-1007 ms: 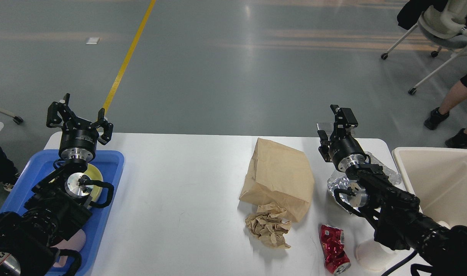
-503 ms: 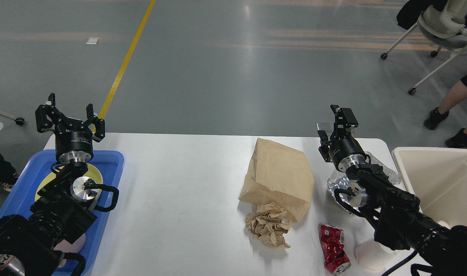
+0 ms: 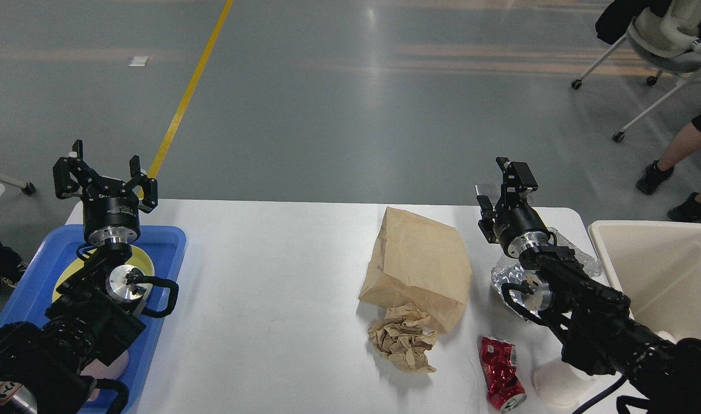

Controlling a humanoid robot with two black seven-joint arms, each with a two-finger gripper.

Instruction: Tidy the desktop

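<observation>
The white desktop (image 3: 269, 287) spans the view. On its right half lie a brown paper bag (image 3: 419, 261), a crumpled brown paper wad (image 3: 403, 342), a crushed red can (image 3: 501, 372), crumpled silver foil (image 3: 514, 279) and a white cup (image 3: 557, 380). My left gripper (image 3: 104, 179) is open and empty, raised over the far end of the blue tray (image 3: 166, 253). My right gripper (image 3: 495, 185) is open and empty, raised above the foil, right of the bag's far corner. My right arm hides part of the foil and the cup.
The blue tray at the left holds a yellow plate (image 3: 144, 263) and a pink thing (image 3: 117, 363), mostly hidden by my left arm. A cream bin (image 3: 661, 270) stands off the right end. A chair and a person's legs (image 3: 681, 149) are at the far right.
My left gripper has moved a little to the left, still open, uncovering more of the yellow plate. The right arm and the things on the desktop have not moved.
</observation>
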